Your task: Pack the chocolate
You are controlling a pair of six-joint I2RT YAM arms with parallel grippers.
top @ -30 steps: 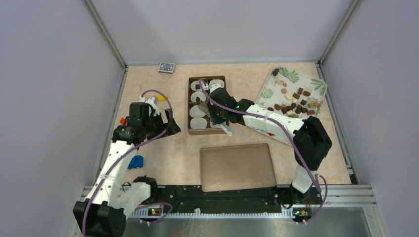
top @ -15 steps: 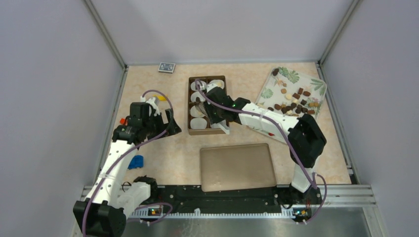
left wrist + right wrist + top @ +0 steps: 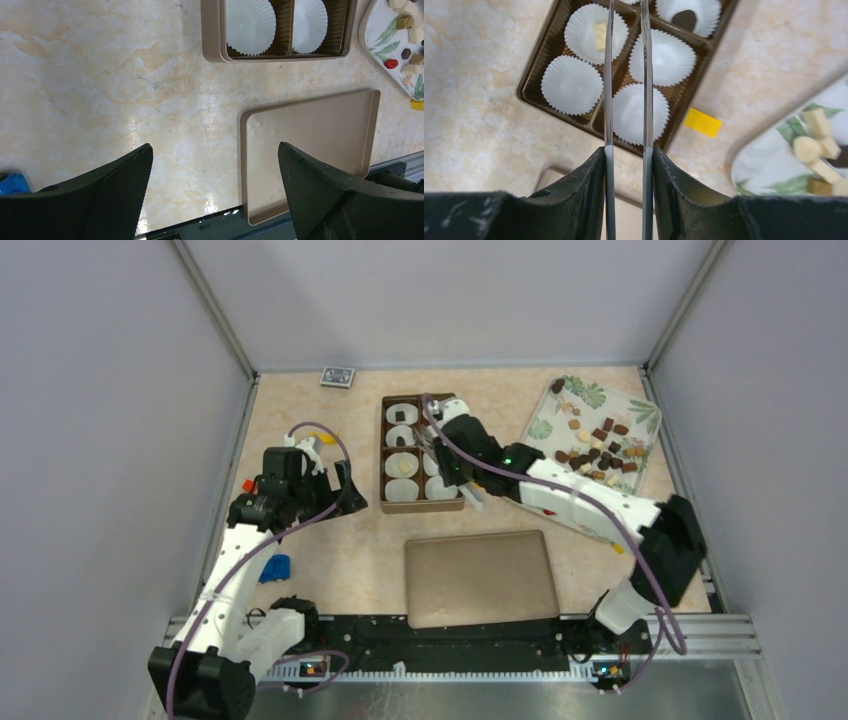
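The chocolate (image 3: 600, 445) lies as several small brown and cream pieces on a leaf-patterned tray (image 3: 560, 400) at the back right. A brown box (image 3: 382, 455) of white paper cups holds two dark pieces (image 3: 399, 416) and cream pieces (image 3: 403, 466). In the right wrist view a cream piece (image 3: 600, 35) and a dark piece (image 3: 684, 19) each sit in a cup. My right gripper (image 3: 626, 150) is shut on metal tongs (image 3: 626, 75) over the box's right column; the blades stand slightly apart, tips out of view. My left gripper (image 3: 214, 150) is open and holds nothing, left of the box.
The flat brown lid (image 3: 480, 577) lies near the front edge. A yellow block (image 3: 703, 122) sits on the table between box and tray. A blue object (image 3: 276, 567) lies by the left arm, and a small card box (image 3: 337, 376) at the back wall.
My right arm rose and moved a little right, uncovering the cup with a cream piece. The left arm stayed still.
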